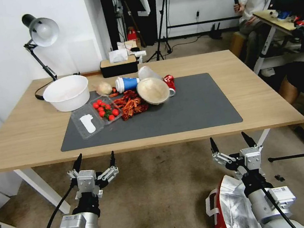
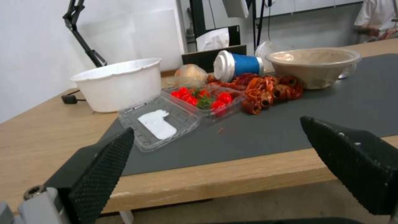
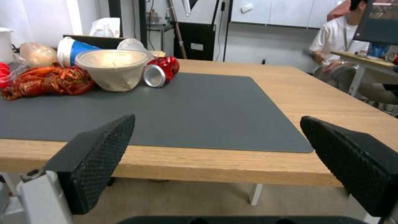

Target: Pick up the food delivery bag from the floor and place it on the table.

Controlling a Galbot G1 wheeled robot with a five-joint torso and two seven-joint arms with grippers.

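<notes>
The food delivery bag [image 1: 229,208], white with a red side and silver foil lining, stands open on the floor [image 1: 159,196] at the lower right, partly hidden under my right arm. My right gripper [image 1: 230,140] hovers open above and beyond the bag, pointing at the table's near edge. My left gripper [image 1: 95,158] is open too, held level with it over bare floor on the left. Ahead stands the light-wood table [image 1: 23,139] with its dark grey mat [image 1: 196,107]. Both wrist views look across the table [image 2: 37,137] [image 3: 232,165] between spread black fingers [image 2: 104,168] [image 3: 99,155].
A white bowl stands on the bare wood just left of the mat; on the mat's left half lie a clear tomato box [image 1: 101,113], red crayfish [image 1: 131,105], a blue cup [image 1: 127,83], a paper bowl [image 1: 152,90] and a red can [image 1: 169,82]. A desk lamp [image 1: 41,35] and tissue box [image 1: 118,65] stand behind. A white table leg [image 1: 41,186] stands front left.
</notes>
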